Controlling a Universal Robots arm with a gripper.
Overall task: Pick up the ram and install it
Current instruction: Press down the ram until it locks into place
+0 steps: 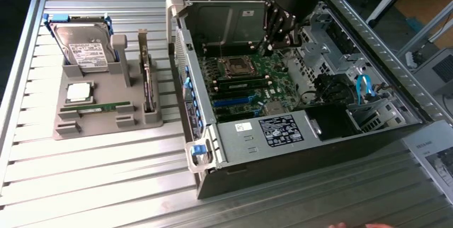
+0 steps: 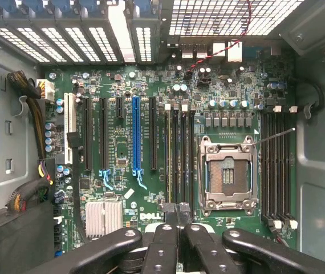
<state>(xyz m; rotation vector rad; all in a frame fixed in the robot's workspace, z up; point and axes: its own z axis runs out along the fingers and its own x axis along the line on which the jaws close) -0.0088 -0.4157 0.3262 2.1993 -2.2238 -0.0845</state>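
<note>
Pincer together over the board — ram lies in the tray, well apart.
I judge any sideways drift could clip the case or slots — it's tight in here.

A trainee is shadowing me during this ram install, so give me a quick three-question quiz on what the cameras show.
1. True or false: the processor socket holds a chip.
2. How many ram sticks lie in the gray holder?
3. The gripper is: A) over the holder, B) inside the open computer case, C) outside, beside the case.
Key: 1 false, it is empty; 2 one; 3 B.
</note>
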